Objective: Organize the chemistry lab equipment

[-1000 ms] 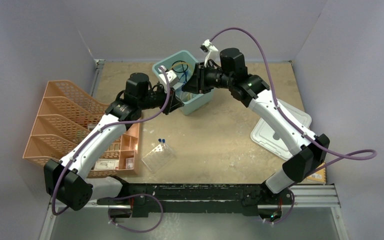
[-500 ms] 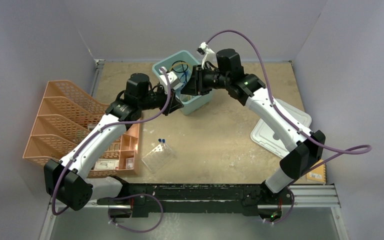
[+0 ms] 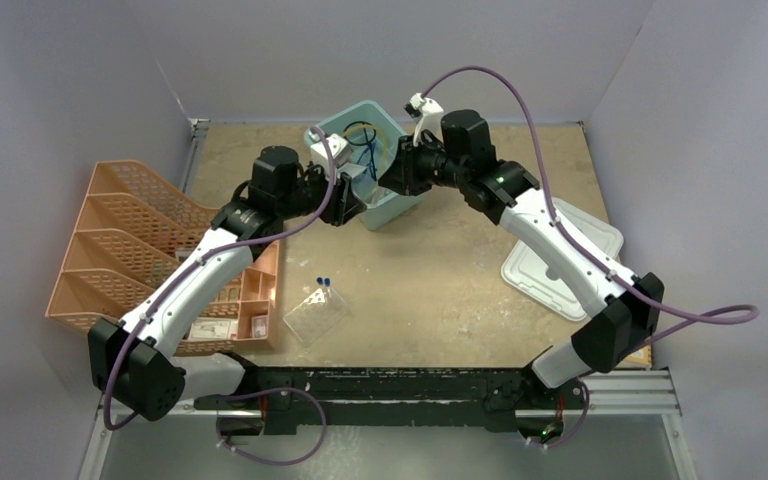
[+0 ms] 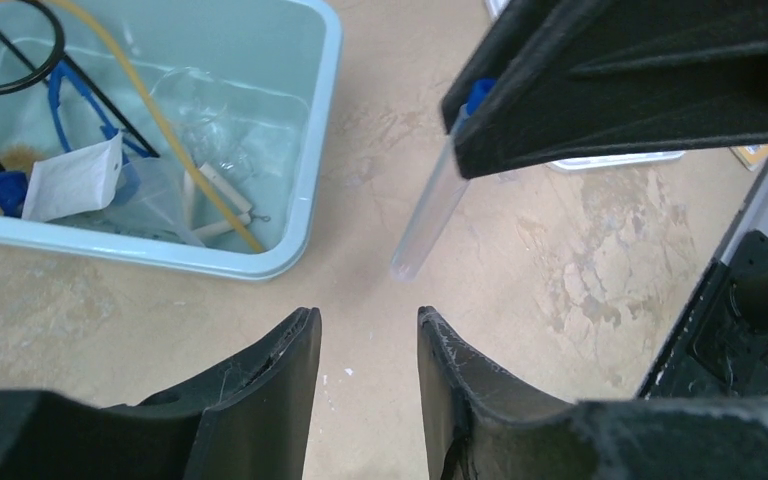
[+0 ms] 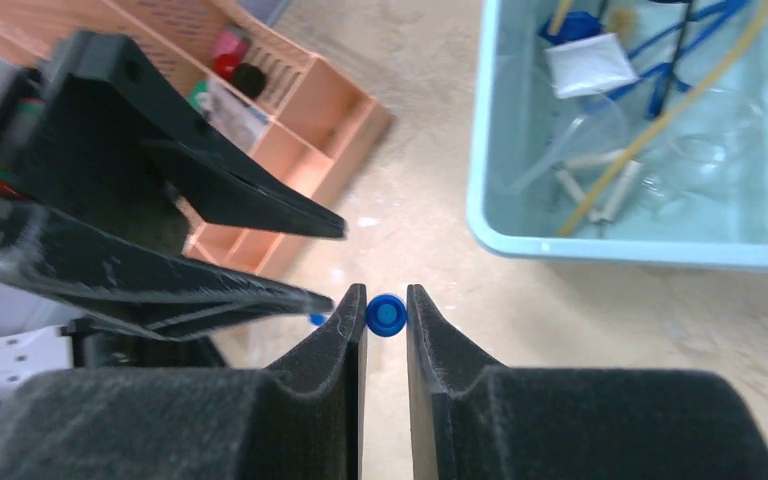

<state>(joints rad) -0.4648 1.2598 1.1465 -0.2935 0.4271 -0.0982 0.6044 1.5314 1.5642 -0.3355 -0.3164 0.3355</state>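
My right gripper [image 5: 386, 295] is shut on a blue-capped tube [image 5: 386, 314], seen cap-on. In the left wrist view the clear tube [image 4: 428, 215] hangs from the right fingers above the table beside the teal bin [image 4: 312, 170]. My left gripper [image 4: 365, 318] is open and empty, just in front of the tube. The bin holds amber tubing [image 4: 205, 180], a white packet [image 4: 75, 180], a black ring stand and blue-framed glasses. A clear rack [image 3: 317, 317] lies on the table with two blue-capped tubes [image 3: 324, 282] at its far end.
The orange mesh organizer [image 3: 130, 230] stands at the left, with small compartments of loose items at its near side. The pale grey lid [image 3: 560, 265] lies at the right. Both grippers [image 3: 352, 203] [image 3: 396, 176] hover at the bin's near side.
The right gripper shifted slightly and a little lower, and has just closed on the tube. The left arm has barely moved.
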